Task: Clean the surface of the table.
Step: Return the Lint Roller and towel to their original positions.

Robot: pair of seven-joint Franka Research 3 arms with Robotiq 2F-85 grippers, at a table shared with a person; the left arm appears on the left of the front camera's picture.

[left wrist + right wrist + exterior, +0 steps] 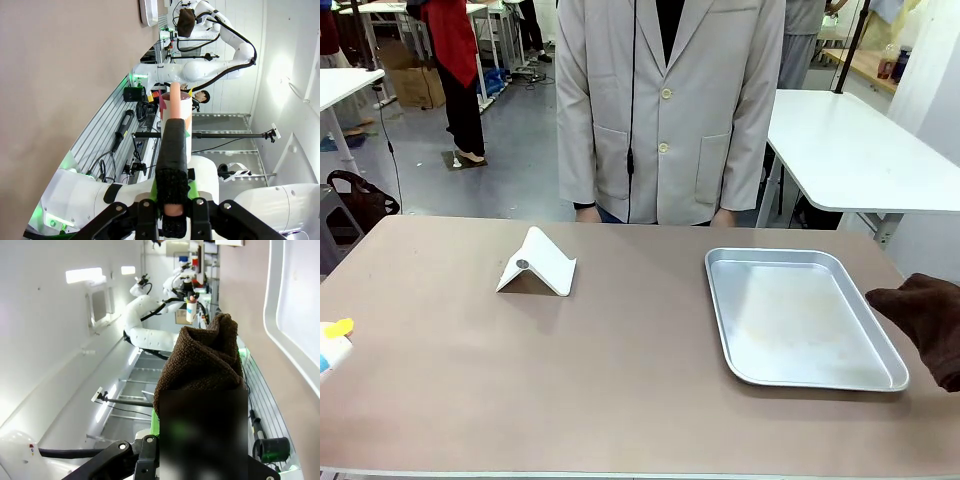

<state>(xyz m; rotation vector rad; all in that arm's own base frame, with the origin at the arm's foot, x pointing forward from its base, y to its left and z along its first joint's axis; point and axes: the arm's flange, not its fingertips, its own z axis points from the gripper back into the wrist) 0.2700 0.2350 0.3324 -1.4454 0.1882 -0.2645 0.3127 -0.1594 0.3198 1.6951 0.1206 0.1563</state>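
Presently, at the smooth taupe-brown table's [620, 380] four o'clock, the right gripper [202, 407] clamps a dark brown terry cloth [925, 318]; the left gripper [174, 125] pinches a white cylindrical bottle [183, 107].

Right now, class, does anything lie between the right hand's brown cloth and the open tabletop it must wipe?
Yes. The silver tray lies on the table directly beside the brown cloth in the right hand, blocking a leftward sweep. Farther left stands a white folded stand. Nothing visible blocks the near strip.
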